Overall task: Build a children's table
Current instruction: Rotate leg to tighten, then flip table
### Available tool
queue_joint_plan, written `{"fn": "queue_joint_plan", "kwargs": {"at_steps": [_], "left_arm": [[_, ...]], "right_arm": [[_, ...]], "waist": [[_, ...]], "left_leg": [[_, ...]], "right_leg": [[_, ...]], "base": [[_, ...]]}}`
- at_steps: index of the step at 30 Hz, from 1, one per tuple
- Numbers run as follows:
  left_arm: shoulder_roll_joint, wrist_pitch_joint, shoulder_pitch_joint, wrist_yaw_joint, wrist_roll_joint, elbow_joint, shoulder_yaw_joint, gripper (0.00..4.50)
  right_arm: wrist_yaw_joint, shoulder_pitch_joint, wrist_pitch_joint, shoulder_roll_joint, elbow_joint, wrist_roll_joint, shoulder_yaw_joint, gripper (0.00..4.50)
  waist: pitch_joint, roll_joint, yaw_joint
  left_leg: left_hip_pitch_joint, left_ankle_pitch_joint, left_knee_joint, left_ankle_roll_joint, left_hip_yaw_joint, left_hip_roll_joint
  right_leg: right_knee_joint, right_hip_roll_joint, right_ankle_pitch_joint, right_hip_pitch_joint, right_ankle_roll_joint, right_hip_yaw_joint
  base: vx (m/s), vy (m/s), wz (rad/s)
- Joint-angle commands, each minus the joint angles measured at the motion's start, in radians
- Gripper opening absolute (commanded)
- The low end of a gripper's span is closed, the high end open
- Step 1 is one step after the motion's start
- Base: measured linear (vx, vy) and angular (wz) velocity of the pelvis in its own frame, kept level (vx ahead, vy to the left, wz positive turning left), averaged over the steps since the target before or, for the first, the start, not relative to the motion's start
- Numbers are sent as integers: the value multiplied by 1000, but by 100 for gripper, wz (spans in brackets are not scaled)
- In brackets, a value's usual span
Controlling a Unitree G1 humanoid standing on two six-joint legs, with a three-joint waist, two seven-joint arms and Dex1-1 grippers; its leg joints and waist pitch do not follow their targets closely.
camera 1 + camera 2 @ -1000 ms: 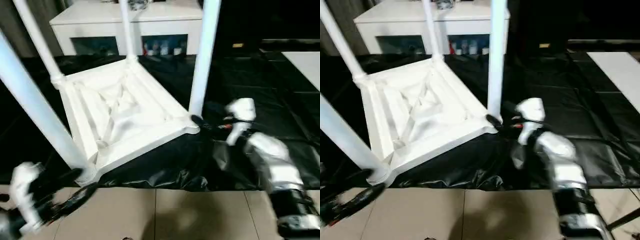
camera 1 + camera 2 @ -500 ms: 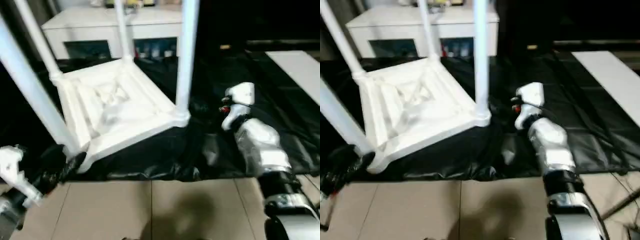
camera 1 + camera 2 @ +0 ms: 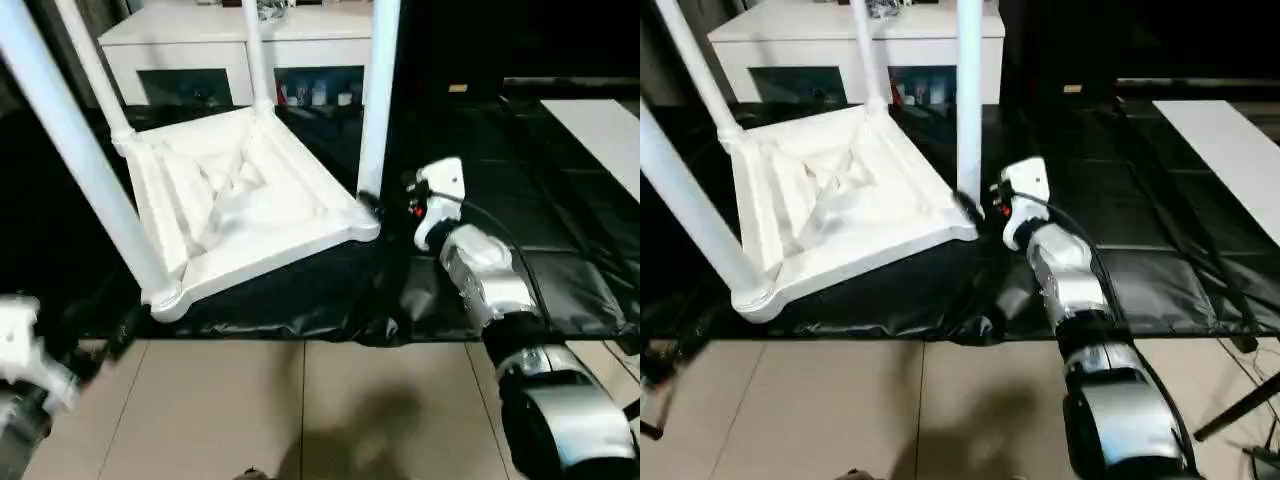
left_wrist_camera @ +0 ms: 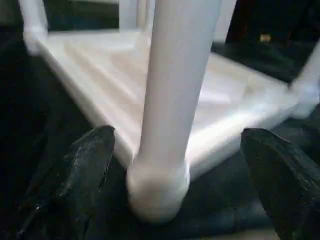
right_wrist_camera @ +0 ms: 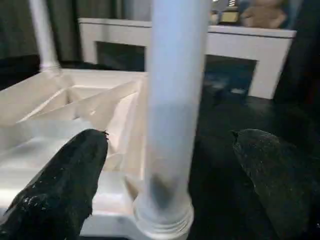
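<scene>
White plastic rectangular tabletop (image 3: 240, 215) lies ribbed underside up on black plastic sheeting (image 3: 560, 230), four white tapered tube legs standing in its corner sockets. Left gripper (image 4: 180, 170) spread wide, near-left leg (image 4: 170, 100) between its fingers, untouched. Right gripper (image 5: 170, 175) likewise released around near-right leg (image 5: 175, 100). White cabinet (image 3: 250, 50) behind.

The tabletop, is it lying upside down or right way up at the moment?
Upside down. The tabletop shows its ribbed underside, and white legs rise upward from its corner sockets.
</scene>
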Motion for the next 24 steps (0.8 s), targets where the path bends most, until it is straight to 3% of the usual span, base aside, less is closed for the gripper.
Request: {"fn": "queue_joint_plan", "kwargs": {"at_steps": [1, 2, 3, 4, 5, 7, 8, 9, 10, 11, 12, 13, 14, 15, 16, 17, 21, 24], "left_arm": [[-3, 11, -10, 29, 14, -17, -19, 447], [-3, 14, -40, 48, 36, -1, -41, 447], [-7, 18, -71, 83, 61, 18, -53, 447], [-8, 19, -106, 123, 95, 41, -65, 447], [-8, 19, -106, 123, 95, 41, -65, 447], [-8, 20, -129, 150, 118, 58, -71, 447], [-9, 21, -136, 158, 122, 61, -72, 447], [-12, 25, -164, 189, 138, 73, -72, 447], [-12, 32, -197, 220, 154, 86, -78, 447], [-9, 37, -223, 243, 166, 95, -86, 447], [-6, 43, -249, 267, 177, 103, -93, 447], [-2, 51, -264, 279, 180, 100, -98, 447], [-1, 60, -270, 281, 176, 95, -98, 447], [3, 76, -275, 285, 171, 82, -100, 447], [4, 78, -275, 286, 173, 79, -101, 449], [7, 84, -276, 288, 176, 74, -103, 450], [5, 124, -279, 308, 167, 38, -92, 450], [7, 164, -269, 342, 179, -6, -80, 414]], "right_arm": [[-23, -23, -20, 4, 23, -1, -20, 450], [-31, -43, -25, 12, 51, 2, -28, 450], [-50, -60, -30, 18, 75, -8, -25, 450], [-50, -81, -34, 29, 103, -9, -24, 450], [-50, -81, -34, 29, 103, -9, -24, 450], [-50, -94, -35, 37, 121, -9, -23, 450], [-50, -100, -34, 40, 127, -9, -23, 450], [-52, -122, -30, 50, 151, -9, -23, 450], [-75, -153, -31, 60, 188, -18, -21, 450], [-99, -184, -31, 70, 224, -25, -23, 450], [-129, -214, -28, 78, 256, -36, -22, 450], [-157, -238, -22, 83, 280, -42, -27, 450], [-174, -250, -15, 84, 291, -44, -31, 450], [-207, -270, 1, 87, 307, -43, -42, 450], [-211, -273, 3, 87, 310, -41, -44, 433], [-219, -280, 9, 88, 317, -38, -51, 422], [-214, -302, 34, 93, 334, -26, -67, 404], [-187, -312, 44, 98, 343, -22, -68, 375]], "waist": [[-52, 3, -5], [-55, 0, -6], [-54, 4, -7], [-56, -6, -7], [-59, -1, -3], [-58, -2, -7], [-60, -2, -5], [-65, -14, -1], [-65, -14, -1], [-70, -23, 5], [-69, -25, 4], [-71, -22, 7], [-71, -44, 9], [-74, -39, 19], [-74, -39, 19], [-78, -36, 23], [-89, -45, 41], [-90, -53, 49]], "left_leg": [[23, -489, -103, -27, -7, 18], [16, -449, -104, -17, -6, 18], [17, -434, -104, -13, -3, 19], [19, -428, -101, -10, -1, 17], [23, -408, -98, -5, 1, 16], [12, -383, -100, 4, 0, 17], [16, -382, -98, 3, 1, 17], [16, -345, -96, 10, 2, 19], [16, -345, -96, 10, 2, 19], [21, -320, -91, 15, 6, 20], [17, -310, -90, 17, 7, 19], [13, -289, -90, 14, 6, 19], [9, -276, -91, 17, 8, 22], [12, -227, -86, 19, 9, 22], [12, -227, -86, 19, 9, 22], [5, -188, -85, 21, 11, 23], [11, -99, -72, 37, 17, 21], [7, -65, -68, 66, 21, 21]], "right_leg": [[-103, -41, -431, 24, -120, 28], [-98, -42, -394, 29, -126, 30], [-98, -40, -370, 25, -136, 30], [-97, -40, -363, 26, -142, 31], [-96, -43, -342, 24, -152, 33], [-93, -44, -342, 32, -154, 31], [-94, -45, -345, 30, -154, 31], [-89, -44, -318, 29, -165, 34], [-89, -44, -318, 29, -165, 34], [-86, -46, -298, 23, -185, 35], [-84, -45, -288, 24, -188, 36], [-79, -45, -260, 27, -193, 34], [-78, -47, -250, 29, -193, 32], [-66, -47, -200, 25, -198, 34], [-66, -47, -200, 25, -198, 34], [-58, -42, -122, 31, -202, 31], [-39, -33, 66, 31, -228, 32], [-35, -34, 110, 35, -244, 31]], "base": [[0, 0, 0], [0, 0, 0], [0, 0, 0], [0, 0, 0], [0, 0, 0], [0, 0, 0], [0, 0, 0], [0, 0, 0], [0, 0, 0], [0, 0, 0], [0, 0, 0], [0, 0, 0], [0, 0, 0], [52, -29, -2], [88, -36, -5], [68, -22, -2], [69, 6, -3], [0, 0, 0]]}}
